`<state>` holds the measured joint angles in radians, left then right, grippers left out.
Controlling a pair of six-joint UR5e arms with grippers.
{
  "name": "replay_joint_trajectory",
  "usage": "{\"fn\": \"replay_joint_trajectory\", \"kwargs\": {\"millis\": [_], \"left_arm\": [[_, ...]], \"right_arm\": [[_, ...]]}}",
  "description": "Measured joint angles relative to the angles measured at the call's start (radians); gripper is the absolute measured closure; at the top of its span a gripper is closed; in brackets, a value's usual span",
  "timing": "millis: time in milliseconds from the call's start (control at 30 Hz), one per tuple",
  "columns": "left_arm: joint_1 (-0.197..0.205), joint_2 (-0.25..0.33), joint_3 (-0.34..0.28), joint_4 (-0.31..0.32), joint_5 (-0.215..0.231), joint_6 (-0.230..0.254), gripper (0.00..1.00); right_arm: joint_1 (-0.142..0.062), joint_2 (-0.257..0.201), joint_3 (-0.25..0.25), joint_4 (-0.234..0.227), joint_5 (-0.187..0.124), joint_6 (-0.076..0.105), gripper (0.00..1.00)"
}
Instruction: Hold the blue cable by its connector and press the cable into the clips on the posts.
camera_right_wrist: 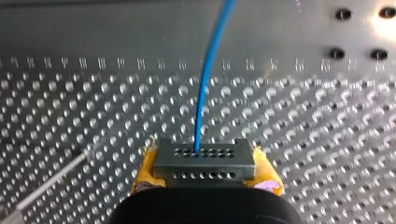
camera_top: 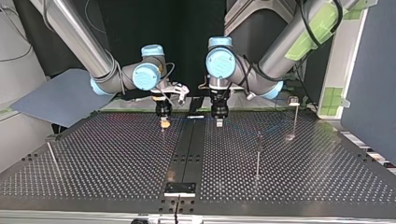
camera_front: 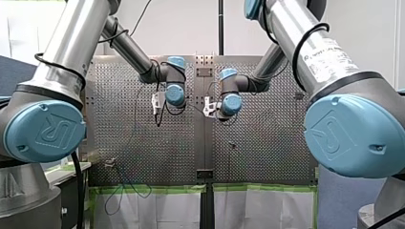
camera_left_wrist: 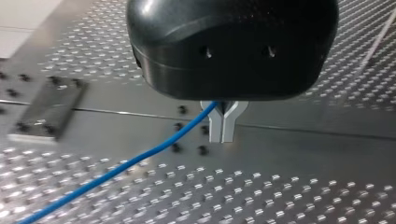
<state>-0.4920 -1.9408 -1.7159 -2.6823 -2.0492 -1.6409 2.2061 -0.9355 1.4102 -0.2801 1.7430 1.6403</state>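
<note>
1. Plainly, in the right wrist view, the connector (camera_right_wrist: 204, 164) is clamped between the yellow pads (camera_right_wrist: 145, 165) of the right gripper (camera_right_wrist: 204, 170). The blue cable (camera_right_wrist: 205, 93) leaves it straight ahead, away from the jaws, over the perforated table (camera_right_wrist: 327, 140). A thin post (camera_right_wrist: 46, 184) is seen off to one side of the gripper, well apart from the cable.

2. In the left wrist view, the metal fingers of the left gripper (camera_left_wrist: 223, 137) are drawn together. The cable enters at their root and appears to be pinched there, though the black housing hides the contact itself. From the fingers it slants away across the table.

3. In the top view, both grippers are held near each other over the far middle of the table. The short span of cable between them can only faintly be made out, so its long axis is judged to lie crosswise. The nearest upright post (camera_top: 258, 154) stands on the left arm's side, toward the camera from that span, with a second post (camera_top: 295, 116) beyond it at the view's right. The left gripper is therefore judged the nearer to them. The clips are too small to be told.

4. In the front view, the two wrists are seen close together above the table's middle. Neither the cable nor the jaws can be read there.
</note>
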Motion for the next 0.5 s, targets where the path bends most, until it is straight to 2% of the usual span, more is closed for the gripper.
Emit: {"fn": "replay_joint_trajectory", "kwargs": {"millis": [233, 500], "left_arm": [[-0.037, -0.057, -0.002, 0.01, -0.007, 0.002, 1.0], [-0.076, -0.068, -0.002, 0.05, -0.026, -0.002, 1.0]], "right_arm": [[-0.015, -0.032, 0.071, 0.001, 0.021, -0.019, 1.0], [-0.035, -0.047, 0.141, -0.001, 0.034, -0.024, 1.0]]}}
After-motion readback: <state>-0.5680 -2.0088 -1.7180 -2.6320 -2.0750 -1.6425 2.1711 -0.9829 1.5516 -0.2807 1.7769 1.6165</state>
